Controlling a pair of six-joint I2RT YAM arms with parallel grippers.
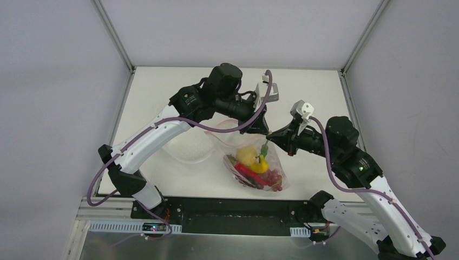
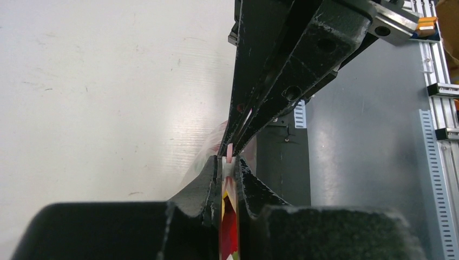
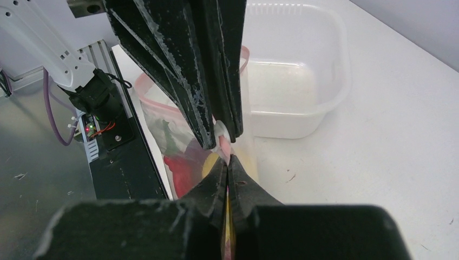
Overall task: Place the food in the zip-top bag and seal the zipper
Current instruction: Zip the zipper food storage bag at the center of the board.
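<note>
Reaching in from opposite sides, the 2 arms meet tip to tip over the middle of the counter [image 1: 314, 97]. The left arm rises from its base, bends high at the elbow and angles down and to the right. This brings the left gripper [image 1: 263, 129] to the raised mouth edge of the zip-top bag [image 1: 254, 169]. The right arm leans forward and to the left, its forearm nearly level, and the right gripper [image 1: 273, 137] sits just beside the left one, almost touching it.

In the left wrist view, the left gripper's fingers [image 2: 208, 181] are pressed together on the zipper [image 2: 229, 152]. Red and yellow show through the plastic in the thin slit between them. In the right wrist view, the right gripper's 2 fingers [image 3: 214, 181] are likewise clamped nearly closed on the same edge, directly beneath the left gripper's tips.

The bag's body rests on the counter near its front edge, between the 2 bases. Inside it lie the round yellow fruit [image 1: 246, 155], the yellow pepper, the red chili [image 1: 248, 173] and the grape bunch [image 1: 275, 179]. Part of the pink strip curves loosely to the left of the grippers. The white translucent tub [image 1: 187, 154] stands just left of the bag.
</note>
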